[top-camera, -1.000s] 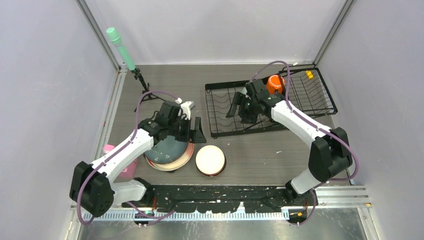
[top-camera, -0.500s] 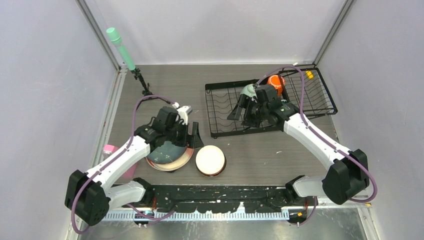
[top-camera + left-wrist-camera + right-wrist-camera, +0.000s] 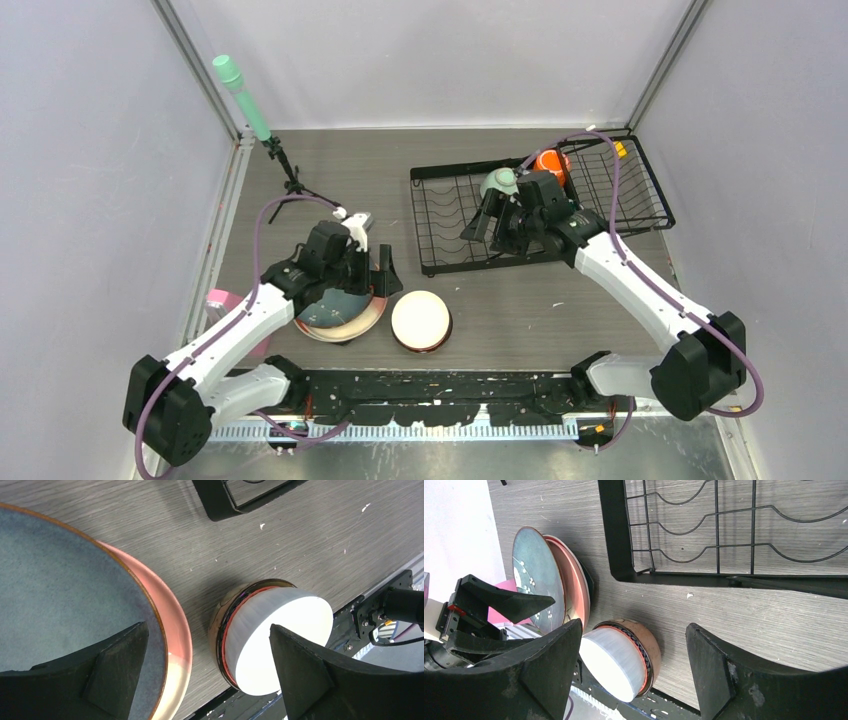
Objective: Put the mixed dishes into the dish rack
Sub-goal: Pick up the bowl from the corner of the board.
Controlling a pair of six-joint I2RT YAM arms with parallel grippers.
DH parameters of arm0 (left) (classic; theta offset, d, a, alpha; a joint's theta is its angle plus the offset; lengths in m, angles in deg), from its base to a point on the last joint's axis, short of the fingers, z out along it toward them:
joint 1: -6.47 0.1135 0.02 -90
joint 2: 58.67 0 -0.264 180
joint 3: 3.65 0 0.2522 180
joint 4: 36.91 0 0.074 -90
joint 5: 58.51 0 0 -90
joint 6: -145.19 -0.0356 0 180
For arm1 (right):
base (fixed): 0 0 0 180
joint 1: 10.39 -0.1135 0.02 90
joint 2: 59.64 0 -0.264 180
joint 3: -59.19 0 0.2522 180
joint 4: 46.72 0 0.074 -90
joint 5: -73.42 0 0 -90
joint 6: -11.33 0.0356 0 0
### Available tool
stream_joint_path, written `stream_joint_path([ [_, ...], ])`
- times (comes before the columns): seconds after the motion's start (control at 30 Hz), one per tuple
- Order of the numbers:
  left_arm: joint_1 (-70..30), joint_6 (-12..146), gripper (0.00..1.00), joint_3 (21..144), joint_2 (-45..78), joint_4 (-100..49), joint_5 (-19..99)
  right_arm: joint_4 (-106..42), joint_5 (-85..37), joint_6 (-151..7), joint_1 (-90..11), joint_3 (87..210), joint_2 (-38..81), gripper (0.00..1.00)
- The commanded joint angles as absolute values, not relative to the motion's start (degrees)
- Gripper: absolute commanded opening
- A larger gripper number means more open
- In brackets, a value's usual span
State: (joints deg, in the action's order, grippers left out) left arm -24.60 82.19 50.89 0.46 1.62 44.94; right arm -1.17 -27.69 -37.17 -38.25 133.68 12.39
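A dark teal speckled plate (image 3: 335,297) lies on a pink plate (image 3: 368,318) left of centre. Beside them a white bowl (image 3: 420,318) is nested in a brown bowl (image 3: 226,611). My left gripper (image 3: 388,275) hovers open over the gap between the plates' right rim and the bowls; in the left wrist view the left gripper (image 3: 210,665) holds nothing. The black dish rack (image 3: 440,262) holds a mint-green bowl (image 3: 498,182) and an orange mug (image 3: 550,162). My right gripper (image 3: 492,228) hangs open and empty above the rack's left section, just in front of the mint bowl.
A mint-green cylinder on a black tripod (image 3: 240,92) stands at the back left. A small pink cup (image 3: 218,298) sits by the left wall, partly behind my left arm. The arms' black base rail (image 3: 450,395) runs along the near edge.
My right gripper has drawn back from the mint-green bowl, which now shows in the rack. My left gripper has dropped toward the plates' right rim.
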Motion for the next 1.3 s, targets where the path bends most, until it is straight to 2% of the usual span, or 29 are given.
stream_joint_path([
  [0.0,-24.7,82.5,0.91,50.5,2.6,-2.8,48.9,-0.1,-25.2,-38.4,-38.2,134.4,10.6,0.81],
  [0.13,-25.3,82.1,0.85,51.1,6.1,-2.4,52.4,0.2,-24.6,-37.9,-38.2,133.3,11.0,0.81],
  [0.33,-27.9,81.5,0.77,50.7,5.0,0.0,50.7,-0.5,-25.9,-37.4,-38.2,132.8,12.1,0.81],
  [0.5,-29.0,82.1,0.82,50.3,0.6,-1.0,48.8,-0.5,-25.4,-37.5,-38.2,131.2,11.3,0.81],
  [1.07,-29.3,78.9,0.79,53.2,2.5,3.0,48.8,-1.6,-25.7,-37.5,-38.2,130.4,12.2,0.8],
  [1.27,-29.5,78.0,0.75,53.2,3.1,3.2,48.6,-1.2,-25.7,-36.9,-38.2,130.7,11.2,0.8],
])
